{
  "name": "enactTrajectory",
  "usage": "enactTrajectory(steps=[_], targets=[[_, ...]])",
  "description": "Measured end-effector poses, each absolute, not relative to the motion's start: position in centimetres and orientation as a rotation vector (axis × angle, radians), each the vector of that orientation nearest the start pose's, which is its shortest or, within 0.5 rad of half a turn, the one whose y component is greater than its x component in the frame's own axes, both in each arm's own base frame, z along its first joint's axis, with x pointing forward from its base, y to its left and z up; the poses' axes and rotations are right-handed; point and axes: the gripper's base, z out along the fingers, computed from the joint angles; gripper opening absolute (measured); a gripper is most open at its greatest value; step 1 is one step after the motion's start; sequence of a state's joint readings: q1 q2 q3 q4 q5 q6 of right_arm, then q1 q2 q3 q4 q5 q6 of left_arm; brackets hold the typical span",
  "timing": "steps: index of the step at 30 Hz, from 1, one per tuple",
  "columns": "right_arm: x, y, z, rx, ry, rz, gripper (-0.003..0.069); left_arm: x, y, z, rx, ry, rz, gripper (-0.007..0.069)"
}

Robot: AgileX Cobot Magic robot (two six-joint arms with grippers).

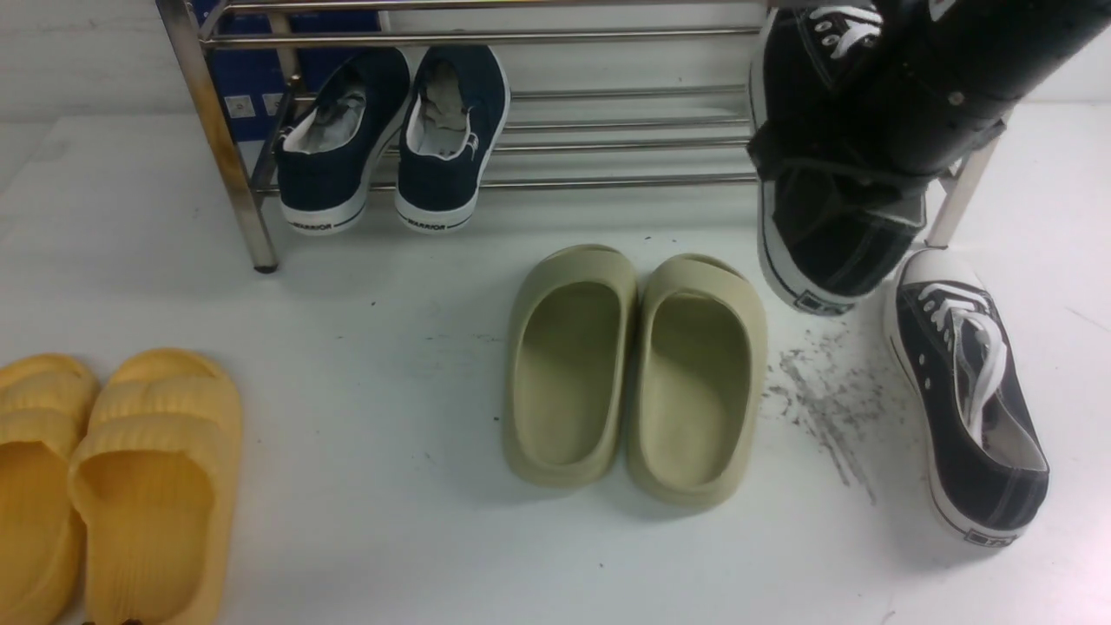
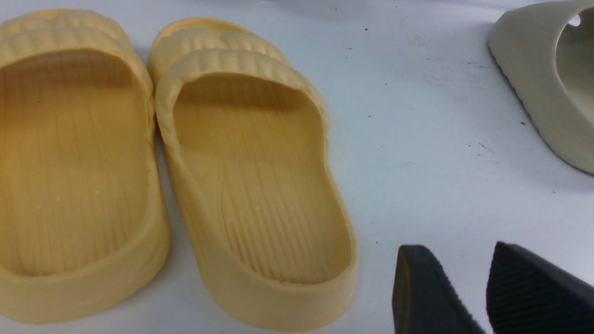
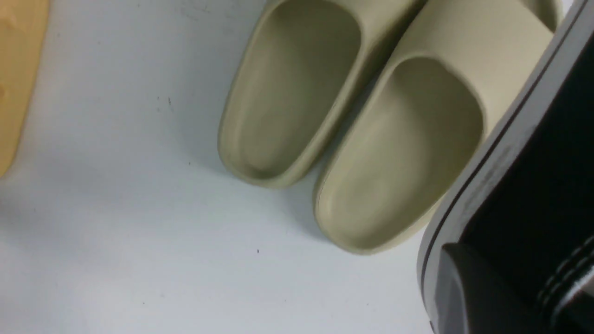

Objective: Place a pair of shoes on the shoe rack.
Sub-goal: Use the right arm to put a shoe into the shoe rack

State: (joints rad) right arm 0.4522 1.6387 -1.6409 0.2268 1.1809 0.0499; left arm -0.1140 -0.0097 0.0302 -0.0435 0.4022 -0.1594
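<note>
At the right end of the shoe rack (image 1: 486, 36), my right gripper (image 1: 838, 169) seems clamped on the raised sneaker (image 1: 825, 247); the other sneaker (image 1: 972, 408) lies nearby, and my left gripper (image 2: 464, 297) has its fingers parted.

- "WARRIOR": dark capitals on white heel band of left navy shoe (image 1: 343, 143), standing on rack (image 1: 608, 36).
- "WARRIOR" again, same spot, on right navy shoe (image 1: 451, 139).
- Raised sneaker (image 1: 825, 234): dark heel patch with pale marks, unreadable.
- Floor sneaker (image 1: 968, 408): similar heel patch, letters too blurred to read.
- Blue box (image 1: 234, 78) behind rack: 2 small white labels, print too small to read.
- Both wrist views: no legible text.
</note>
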Motion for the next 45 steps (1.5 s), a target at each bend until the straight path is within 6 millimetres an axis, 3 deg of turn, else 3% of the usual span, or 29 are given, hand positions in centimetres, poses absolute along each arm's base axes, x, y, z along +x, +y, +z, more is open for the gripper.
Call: enactTrajectory(steps=[2, 3, 8, 19, 28, 37, 45], targets=[[29.8, 17.2, 35.9, -0.51, 2.674, 0.469, 0.0022, 5.1, -0.7, 16.8, -0.07, 1.911, -0.228, 0.023], [29.2, 17.7, 34.4, -0.531, 2.715, 0.472, 0.0022, 5.1, -0.7, 16.8, -0.07, 1.911, -0.228, 0.0234], [29.5, 18.3, 31.2, -0.556, 2.774, 0.462, 0.0022, 5.1, -0.7, 16.8, -0.07, 1.911, -0.228, 0.0237], [35.2, 18.3, 28.1, -0.497, 2.74, 0.411, 0.0022, 5.1, -0.7, 16.8, -0.07, 1.911, -0.228, 0.0237], [40.8, 18.9, 27.8, -0.503, 2.677, 0.395, 0.0022, 5.1, -0.7, 16.8, -0.07, 1.911, -0.228, 0.0237], [45.4, 17.8, 27.8, -0.456, 2.662, 0.405, 0.0022, 5.1, -0.7, 16.8, -0.07, 1.911, -0.228, 0.0237], [46.9, 17.1, 27.3, -0.419, 2.655, 0.46, 0.0022, 5.1, -0.7, 16.8, -0.07, 1.911, -0.228, 0.0237]])
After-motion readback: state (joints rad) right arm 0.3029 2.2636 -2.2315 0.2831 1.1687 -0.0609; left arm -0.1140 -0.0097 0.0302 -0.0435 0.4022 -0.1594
